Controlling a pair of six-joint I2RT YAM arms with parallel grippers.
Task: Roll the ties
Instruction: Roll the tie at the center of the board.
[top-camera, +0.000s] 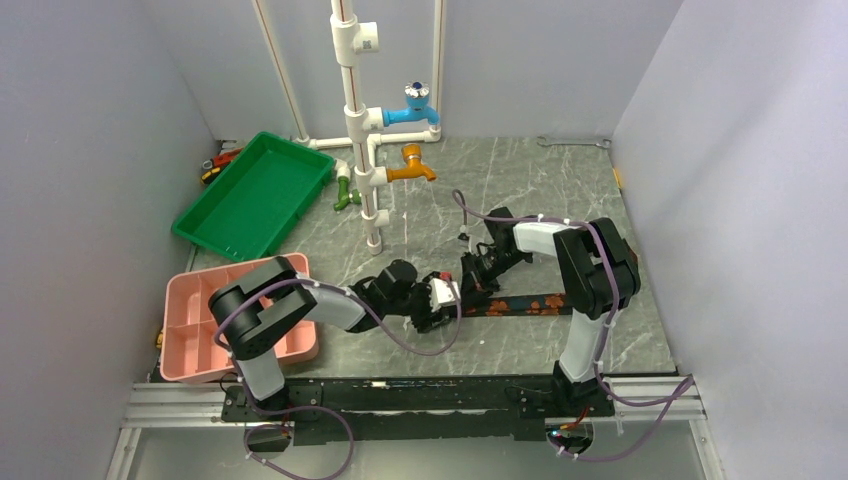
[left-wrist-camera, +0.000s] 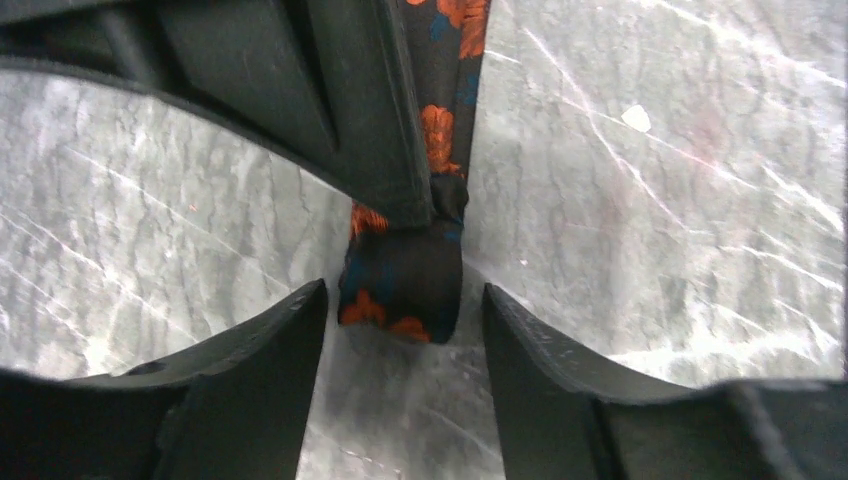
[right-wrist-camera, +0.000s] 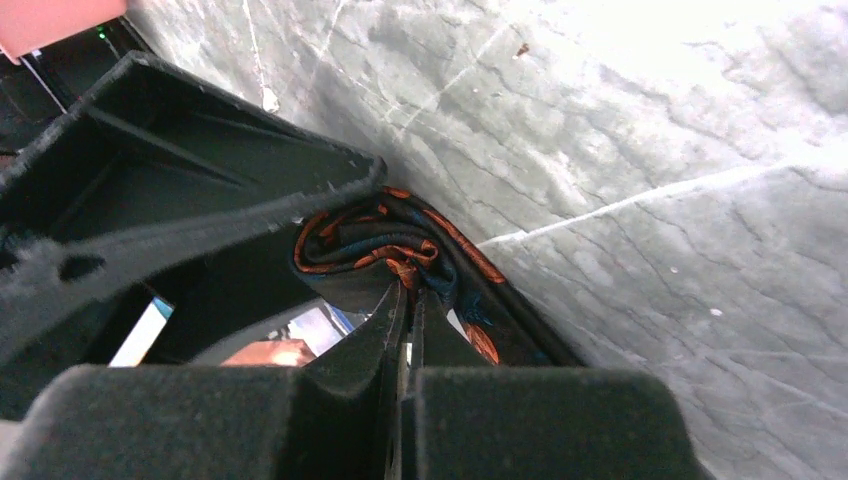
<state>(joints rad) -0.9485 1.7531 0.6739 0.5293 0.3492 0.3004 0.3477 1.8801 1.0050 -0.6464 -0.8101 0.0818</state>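
The tie (top-camera: 525, 303) is black with orange-red flowers and lies flat on the grey marbled table, running left to right. Its left end is wound into a small roll (left-wrist-camera: 405, 285), whose spiral shows in the right wrist view (right-wrist-camera: 365, 240). My right gripper (top-camera: 472, 285) is shut, its fingertips (right-wrist-camera: 390, 310) pinching the roll's fabric at the spiral. My left gripper (top-camera: 440, 305) is open, one finger (left-wrist-camera: 270, 350) on each side of the roll without touching it. The right gripper's finger (left-wrist-camera: 350, 110) lies across the tie just behind the roll.
A pink compartment tray (top-camera: 200, 320) sits by the left arm. A green tray (top-camera: 255, 195) is at the back left, with red and yellow tools (top-camera: 220, 162) behind it. A white pipe stand (top-camera: 362, 150) with blue and orange taps stands at the back centre. A wrench (top-camera: 575, 143) lies at the back right.
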